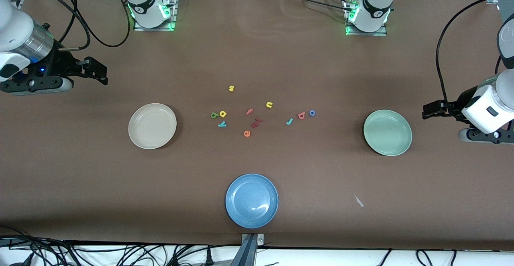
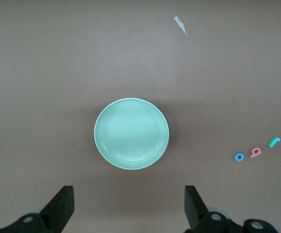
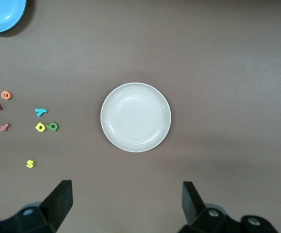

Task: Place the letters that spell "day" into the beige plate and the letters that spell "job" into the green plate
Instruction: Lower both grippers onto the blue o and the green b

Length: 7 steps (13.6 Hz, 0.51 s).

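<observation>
Front view, "job" letters (image 1: 301, 116) rowed toward green plate (image 1: 387, 132)

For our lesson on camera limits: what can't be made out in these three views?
- Dark red pieces among the foam letters: too small to read, front view.
- Round blue plate: cut off by the right wrist view's edge.
- Open left gripper, open right gripper: bodies cropped in their own views.

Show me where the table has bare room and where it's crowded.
Bare brown table lies between the beige plate and blue plate, and between the blue plate and green plate, apart from a white scrap. Crowded: the scattered letters between the beige and green plates.
</observation>
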Each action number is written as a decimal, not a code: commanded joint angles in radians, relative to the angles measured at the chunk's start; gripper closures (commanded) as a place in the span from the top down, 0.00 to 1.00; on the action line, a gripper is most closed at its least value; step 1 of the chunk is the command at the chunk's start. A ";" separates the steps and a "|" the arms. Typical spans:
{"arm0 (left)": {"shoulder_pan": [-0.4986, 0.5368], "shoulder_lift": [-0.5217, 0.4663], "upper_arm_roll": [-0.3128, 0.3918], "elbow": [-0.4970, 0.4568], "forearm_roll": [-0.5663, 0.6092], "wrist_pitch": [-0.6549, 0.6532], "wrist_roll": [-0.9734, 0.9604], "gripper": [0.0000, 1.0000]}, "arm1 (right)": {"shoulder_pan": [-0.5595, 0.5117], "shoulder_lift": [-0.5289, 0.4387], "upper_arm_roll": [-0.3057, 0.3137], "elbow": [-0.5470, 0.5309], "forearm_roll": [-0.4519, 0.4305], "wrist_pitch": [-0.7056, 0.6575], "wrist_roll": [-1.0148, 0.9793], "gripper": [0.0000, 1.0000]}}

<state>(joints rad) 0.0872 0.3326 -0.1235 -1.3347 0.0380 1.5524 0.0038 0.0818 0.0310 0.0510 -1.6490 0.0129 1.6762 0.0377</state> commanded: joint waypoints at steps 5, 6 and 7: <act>0.013 -0.017 0.002 -0.020 -0.033 -0.006 0.018 1.00 | 0.055 0.007 0.003 0.006 -0.016 -0.053 0.001 1.00; 0.014 -0.014 0.002 -0.018 -0.036 -0.006 0.016 1.00 | 0.081 0.024 0.003 0.006 -0.017 -0.059 0.001 1.00; 0.014 -0.009 0.002 -0.015 -0.039 -0.006 0.015 1.00 | 0.101 0.042 0.001 0.006 -0.016 -0.059 0.002 1.00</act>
<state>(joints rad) 0.0943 0.3334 -0.1235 -1.3382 0.0378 1.5519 0.0038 0.1436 0.0428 0.0538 -1.6501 0.0129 1.6320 0.0377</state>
